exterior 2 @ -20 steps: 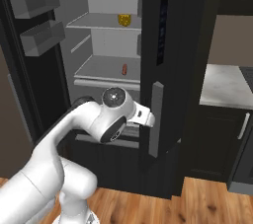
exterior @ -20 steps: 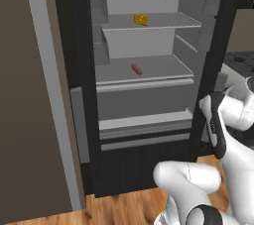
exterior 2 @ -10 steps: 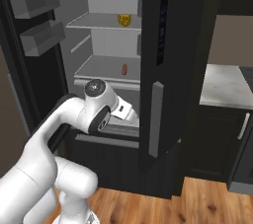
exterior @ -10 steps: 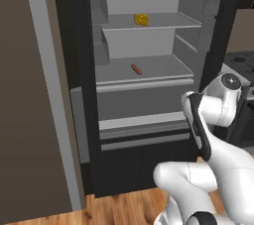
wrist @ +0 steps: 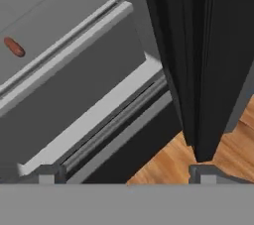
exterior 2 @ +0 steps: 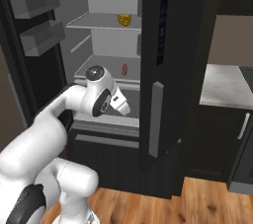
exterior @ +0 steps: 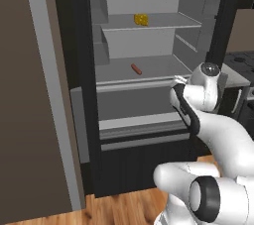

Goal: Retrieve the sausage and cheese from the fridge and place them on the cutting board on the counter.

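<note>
Reddish-brown sausage (exterior: 136, 69) lies flat on the open fridge's (exterior: 149, 45) lower shelf, long axis angled front-to-back; cheese (exterior: 141, 19) above; my gripper (wrist: 127, 173) spread wide, holding nothing.

No readable text, labels, brands, numbers or signs anywhere. Tall black-fronted fridge (exterior 2: 170, 70) carries narrow dark vertical panel (exterior 2: 161, 29) on door face with faint bluish marks, too small and blurred to read.
</note>
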